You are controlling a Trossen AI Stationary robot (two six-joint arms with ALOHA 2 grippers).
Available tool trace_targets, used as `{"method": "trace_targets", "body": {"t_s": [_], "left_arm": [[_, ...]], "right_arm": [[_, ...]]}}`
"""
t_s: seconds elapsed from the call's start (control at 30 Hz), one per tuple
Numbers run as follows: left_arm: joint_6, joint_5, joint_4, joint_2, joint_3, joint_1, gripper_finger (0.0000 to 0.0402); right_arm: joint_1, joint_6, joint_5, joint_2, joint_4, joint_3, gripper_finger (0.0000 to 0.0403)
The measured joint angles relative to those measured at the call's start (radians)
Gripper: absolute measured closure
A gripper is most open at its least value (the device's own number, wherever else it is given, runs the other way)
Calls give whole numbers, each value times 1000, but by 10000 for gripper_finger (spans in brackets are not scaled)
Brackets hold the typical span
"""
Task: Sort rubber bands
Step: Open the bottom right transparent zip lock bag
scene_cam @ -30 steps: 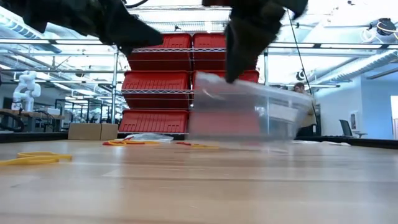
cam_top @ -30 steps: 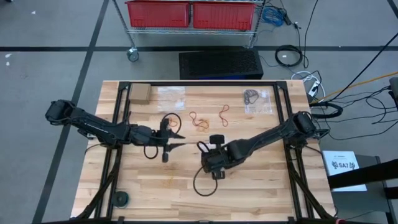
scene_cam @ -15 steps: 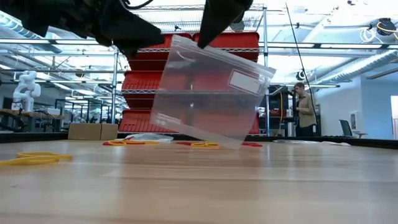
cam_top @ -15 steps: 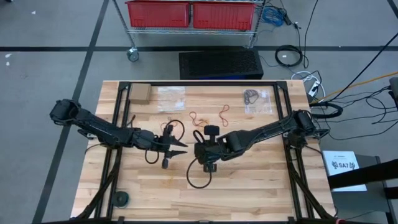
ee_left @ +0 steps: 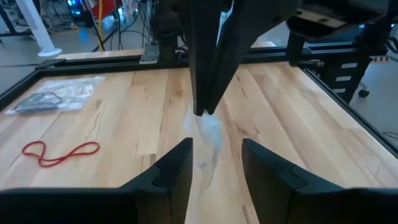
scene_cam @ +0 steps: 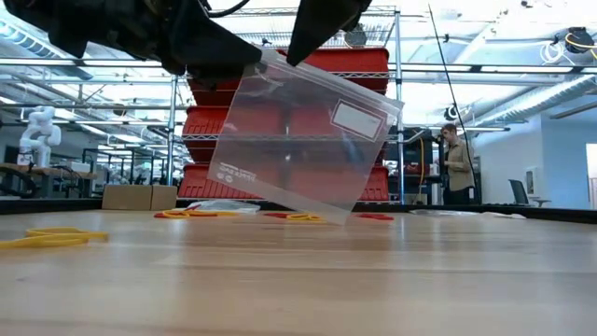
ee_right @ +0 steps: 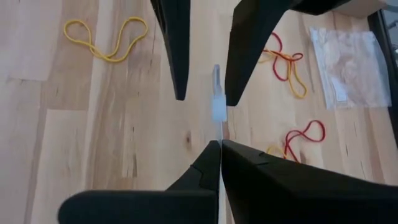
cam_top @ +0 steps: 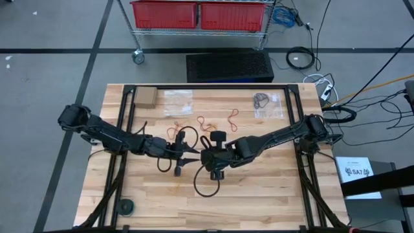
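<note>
A clear plastic bag (scene_cam: 298, 140) hangs in the air over the table's middle, with my right gripper (scene_cam: 295, 54) shut on it. My left gripper (ee_left: 214, 168) is open and level. Its two fingers (ee_right: 177, 56) stand on either side of the bag's upper edge (ee_right: 217, 109), just short of my right gripper (ee_right: 219, 146). Loose rubber bands lie on the wood: a yellow one (ee_right: 106, 37), red and yellow ones (ee_right: 286, 62) and a red one (ee_left: 59, 152). Seen from above, the two grippers meet at the table's middle (cam_top: 200, 155). My right gripper pinches the bag's top edge (ee_right: 218, 130) between its two fingers, near the bag's upper corner (scene_cam: 270, 62). The fingers come slanting down from above. The bag hangs below them, tilted and edge-on to both wrists, clear of the table.
A bag with dark bands (cam_top: 266, 103) and another clear bag (cam_top: 178, 102) lie at the table's far side. A small cardboard box (cam_top: 145, 97) sits at the far left. Red and orange bands (cam_top: 207, 124) lie just beyond the grippers. A black puck (cam_top: 125, 207) sits near the front left.
My right gripper has risen and gone a little toward the table's left with the bag, which has come up off the table and now hangs tilted. My left gripper has moved toward the table's right, up to the bag's top edge.
</note>
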Motion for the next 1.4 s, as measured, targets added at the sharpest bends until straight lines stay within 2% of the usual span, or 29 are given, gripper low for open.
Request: {"method": "trace_targets", "body": {"t_s": [0.5,0.73,0.83,0.97,1.23,1.4], "left_arm": [[1,-3,1,1,0,0,391],[1,-4,15,1,0,2,397],[0,-28,16,1,0,1,398],[0,-41,16,0,0,2,399],[0,-42,15,0,0,2,400],[0,-42,14,0,-1,2,401]], "right_arm": [[4,20,-1,0,-35,0,403],[4,34,-11,0,-36,0,403],[2,91,-70,0,-23,0,399],[2,121,-84,-6,-17,0,366],[-20,183,-49,-32,7,0,273],[-39,175,-61,-26,32,0,259]]}}
